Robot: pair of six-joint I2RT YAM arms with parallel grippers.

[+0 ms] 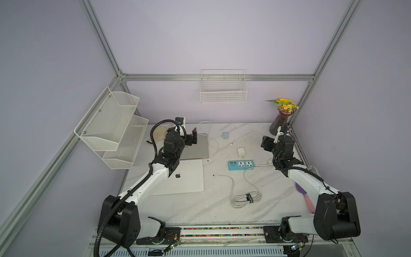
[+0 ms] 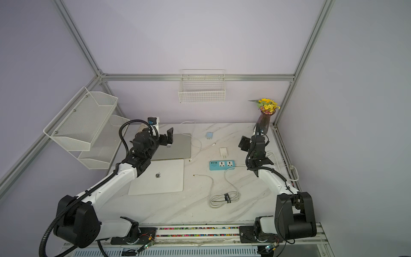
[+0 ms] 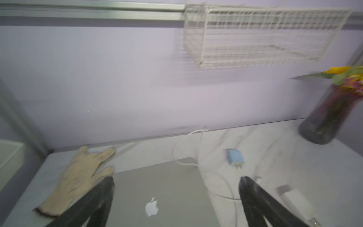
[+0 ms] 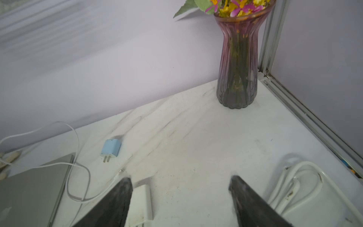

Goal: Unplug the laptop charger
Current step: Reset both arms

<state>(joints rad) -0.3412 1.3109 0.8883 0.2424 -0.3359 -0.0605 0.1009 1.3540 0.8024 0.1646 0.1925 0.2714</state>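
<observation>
**While both hands stand spread and empty, the charger lies loose on the counter**

Though the left hand [image 1: 193,139] hangs above the grey laptop [image 1: 200,151] at the back of the counter [image 1: 222,204], it grips nothing. Its fingers [image 3: 98,196] are parted about as wide as they go, and the blurred left wrist view shows only the laptop's lid, marble and a white cable below the gap.

The right hand [image 1: 265,142] is raised over the far right part of the counter. In the right wrist view its fingers [image 4: 247,196] are well apart, with bare marble between them, so it is open and holds nothing.

The charger [image 1: 240,152], a small white block, lies flat just behind the power strip [image 1: 240,165]. Its prongs point toward the strip and it is not plugged in. In the right wrist view the charger [image 4: 141,202] shows just beside one finger. In both top views it lies on the counter, apart from the raised hand.

A white cable [image 4: 78,145] loops from the back wall past the grey laptop's corner.
</observation>
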